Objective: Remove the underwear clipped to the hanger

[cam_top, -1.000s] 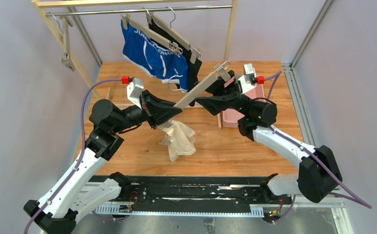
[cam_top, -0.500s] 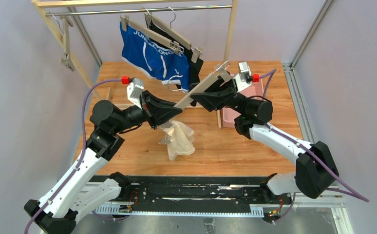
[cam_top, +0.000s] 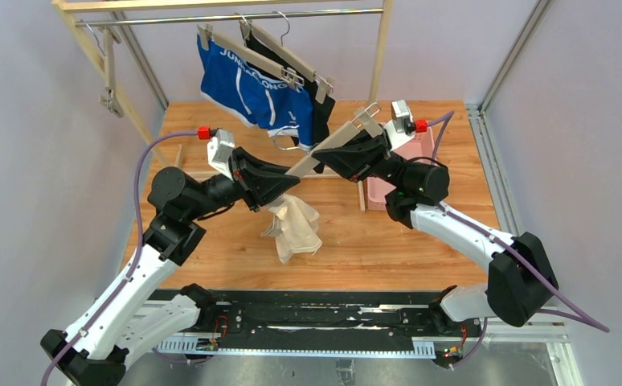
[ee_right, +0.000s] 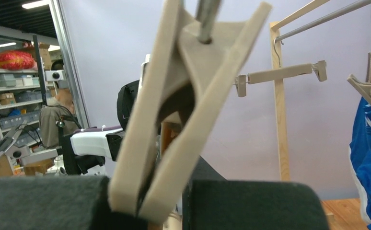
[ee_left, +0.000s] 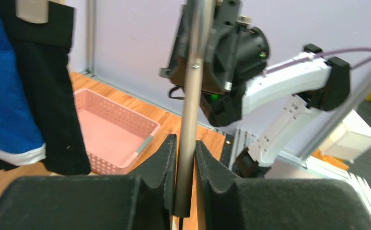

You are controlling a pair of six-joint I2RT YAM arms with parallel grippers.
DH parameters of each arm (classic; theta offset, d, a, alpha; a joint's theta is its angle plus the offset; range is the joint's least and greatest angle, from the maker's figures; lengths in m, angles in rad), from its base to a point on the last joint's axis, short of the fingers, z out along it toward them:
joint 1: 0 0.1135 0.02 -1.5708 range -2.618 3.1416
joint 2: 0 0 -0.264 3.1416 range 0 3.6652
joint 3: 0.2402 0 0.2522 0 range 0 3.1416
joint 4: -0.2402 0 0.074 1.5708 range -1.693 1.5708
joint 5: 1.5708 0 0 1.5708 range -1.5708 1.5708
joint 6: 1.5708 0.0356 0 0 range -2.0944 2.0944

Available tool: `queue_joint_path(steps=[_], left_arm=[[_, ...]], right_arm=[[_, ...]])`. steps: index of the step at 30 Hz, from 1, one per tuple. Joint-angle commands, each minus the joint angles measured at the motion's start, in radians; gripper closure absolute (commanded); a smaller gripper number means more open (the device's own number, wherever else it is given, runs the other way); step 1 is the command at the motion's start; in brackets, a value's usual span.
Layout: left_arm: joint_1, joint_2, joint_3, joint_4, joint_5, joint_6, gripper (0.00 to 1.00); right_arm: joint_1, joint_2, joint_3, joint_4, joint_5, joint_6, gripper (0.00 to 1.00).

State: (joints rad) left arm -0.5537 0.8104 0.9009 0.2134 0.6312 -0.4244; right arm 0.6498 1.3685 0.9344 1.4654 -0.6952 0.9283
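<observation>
A beige clip hanger [cam_top: 332, 143] slants between my two arms. My left gripper [cam_top: 284, 186] is shut on its lower end, and in the left wrist view the hanger's bar [ee_left: 189, 96] stands edge-on between the pads [ee_left: 186, 148]. The cream-white underwear [cam_top: 296, 229] hangs below that end; its clip is hidden. My right gripper [cam_top: 345, 157] is shut on the hanger's bar below the upper clip [ee_right: 174, 124], pinched between the pads [ee_right: 147, 191]. The blue underwear [cam_top: 251, 92] and the black underwear [cam_top: 320, 104] hang clipped to hangers on the rail.
A pink basket [cam_top: 378, 197] sits on the wooden table right of centre, under my right arm. An empty clip hanger [cam_top: 108, 72] hangs at the left of the wooden rack [cam_top: 384, 48]. Metal frame posts stand at both sides.
My right gripper has closed onto the hanger's bar and shifted slightly left. My left gripper's pads have eased a little around the bar. The cream-white underwear hangs about where it was.
</observation>
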Motion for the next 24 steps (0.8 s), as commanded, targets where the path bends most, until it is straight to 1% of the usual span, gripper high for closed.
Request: queue_joint_path(steps=[1, 5, 6, 10, 12, 15, 18, 20, 21, 23, 24], left_arm=[[-0.005, -0.005, -0.021, 0.030, -0.028, -0.020, 0.73], [-0.005, -0.028, -0.037, 0.019, -0.020, 0.025, 0.54], [-0.005, -0.038, -0.037, -0.005, -0.025, 0.048, 0.50], [-0.005, -0.085, -0.009, -0.167, -0.130, 0.168, 0.48], [-0.005, -0.108, 0.001, -0.226, -0.182, 0.212, 0.48], [-0.005, -0.139, -0.001, -0.281, -0.222, 0.249, 0.47], [-0.005, -0.158, -0.016, -0.280, -0.220, 0.243, 0.47], [-0.005, -0.157, -0.024, -0.267, -0.198, 0.227, 0.50], [-0.005, -0.154, -0.026, -0.262, -0.187, 0.223, 0.52], [-0.005, -0.143, -0.028, -0.257, -0.167, 0.221, 0.61], [-0.005, -0.137, -0.027, -0.255, -0.158, 0.220, 0.69]], right_arm=[[0.017, -0.018, 0.011, 0.023, -0.006, -0.072, 0.99], [0.018, -0.034, 0.009, 0.022, -0.015, -0.064, 0.99], [0.018, -0.042, 0.009, 0.019, -0.019, -0.063, 0.99], [0.018, -0.077, 0.000, 0.007, -0.024, -0.065, 0.99], [0.019, -0.101, -0.009, -0.013, -0.020, -0.078, 1.00], [0.019, -0.127, -0.021, -0.037, -0.017, -0.094, 0.99], [0.018, -0.141, -0.028, -0.057, -0.015, -0.108, 0.99], [0.019, -0.144, -0.031, -0.064, -0.013, -0.113, 0.99], [0.018, -0.144, -0.032, -0.065, -0.012, -0.114, 0.99], [0.019, -0.142, -0.033, -0.066, -0.010, -0.116, 0.99], [0.019, -0.141, -0.034, -0.070, -0.009, -0.119, 0.99]])
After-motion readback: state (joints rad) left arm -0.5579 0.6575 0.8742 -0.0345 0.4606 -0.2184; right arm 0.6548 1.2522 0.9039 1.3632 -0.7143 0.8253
